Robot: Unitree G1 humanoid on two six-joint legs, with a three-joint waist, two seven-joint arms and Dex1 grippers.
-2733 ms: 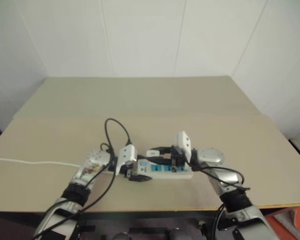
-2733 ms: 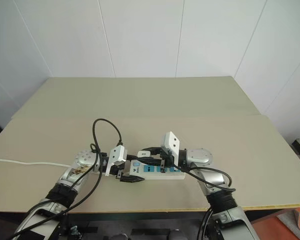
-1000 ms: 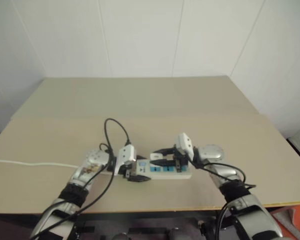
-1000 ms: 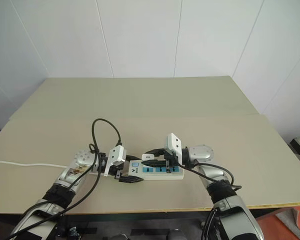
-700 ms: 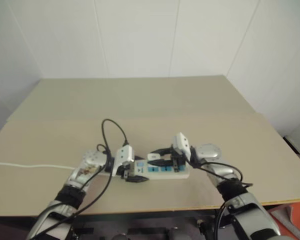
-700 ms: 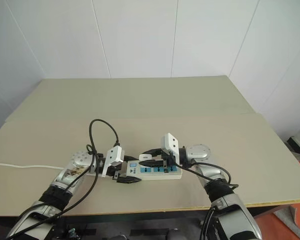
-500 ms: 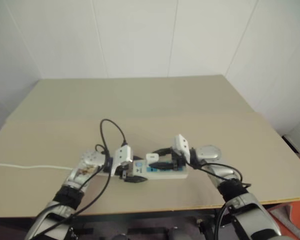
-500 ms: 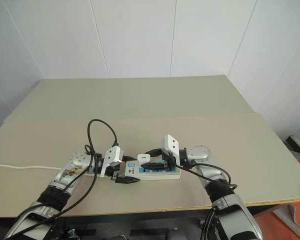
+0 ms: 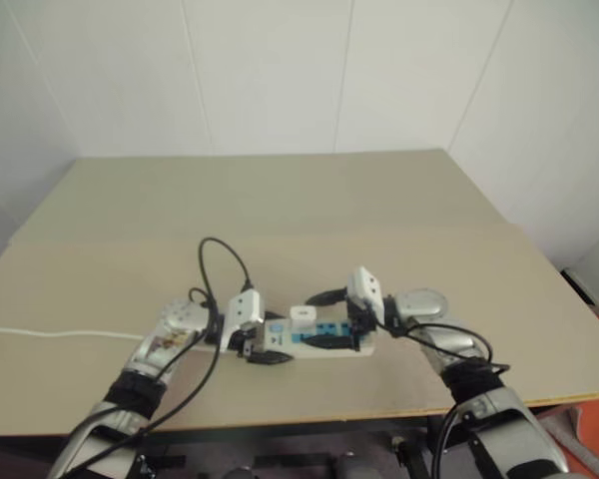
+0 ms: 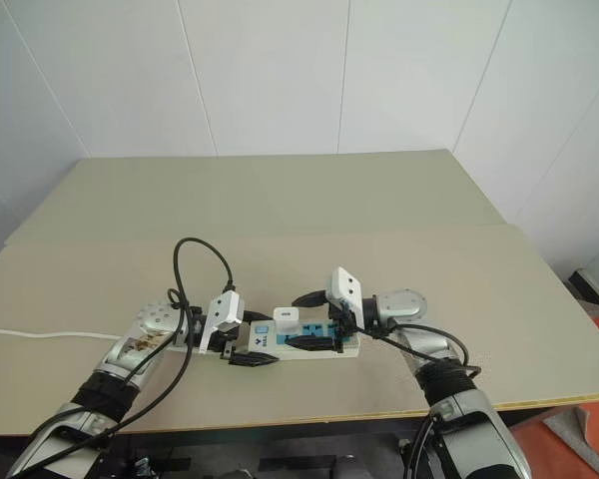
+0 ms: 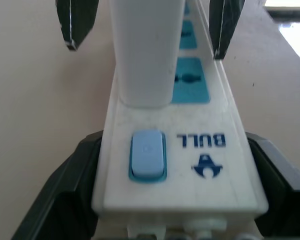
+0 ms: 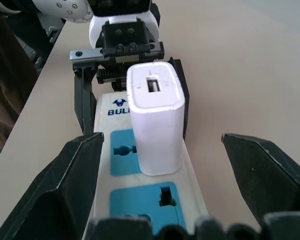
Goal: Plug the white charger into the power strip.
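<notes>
Seated upright in the power strip (image 12: 140, 175), the light, rigid, smooth-sided white charger (image 12: 156, 130) is being flanked by the right gripper's spread fingers, best gripped across opposite flat faces.

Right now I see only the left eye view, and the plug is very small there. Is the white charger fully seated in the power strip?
Observer: In the right wrist view, the white charger stands upright, its base down on the power strip, no gap showing.
Operator: Does the right tool touch it?
Observer: No. The right tool is open, its fingers wide of the charger on both sides.
Operator: Which socket?
Observer: The one beside the blue switch, by the left wrist view.
</notes>
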